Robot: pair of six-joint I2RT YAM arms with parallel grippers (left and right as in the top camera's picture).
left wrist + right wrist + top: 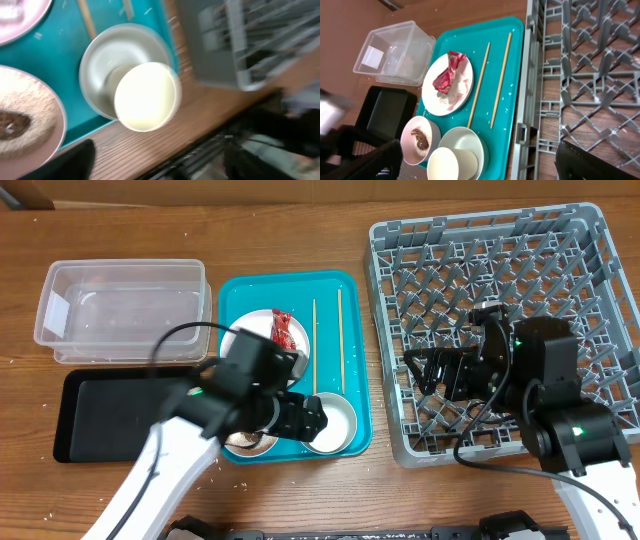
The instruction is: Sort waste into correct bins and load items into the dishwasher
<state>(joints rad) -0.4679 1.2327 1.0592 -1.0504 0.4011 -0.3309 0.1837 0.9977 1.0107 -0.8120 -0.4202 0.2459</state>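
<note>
The teal tray (pixel 355 310) holds the white plate (pixel 250 325) with the red wrapper (pixel 283 332) and napkin (pixel 452 95) on it. Beside it lie two chopsticks (pixel 314 340). The pink bowl (pixel 420 140) holds brown scraps. The white cup (pixel 147 95) stands upright in the white bowl (pixel 100 60). My left gripper (pixel 308 416) hovers over these bowls, open and empty in the blurred left wrist view (pixel 160 160). My right gripper (pixel 425 370) is open and empty over the grey dish rack (pixel 590 240), facing the tray (pixel 480 155).
The clear tub (pixel 120 305) stands at the far left with the black tray (pixel 110 415) in front of it. Loose rice grains dot the teal tray. The rack's left wall (pixel 527 100) runs close along the tray's right edge.
</note>
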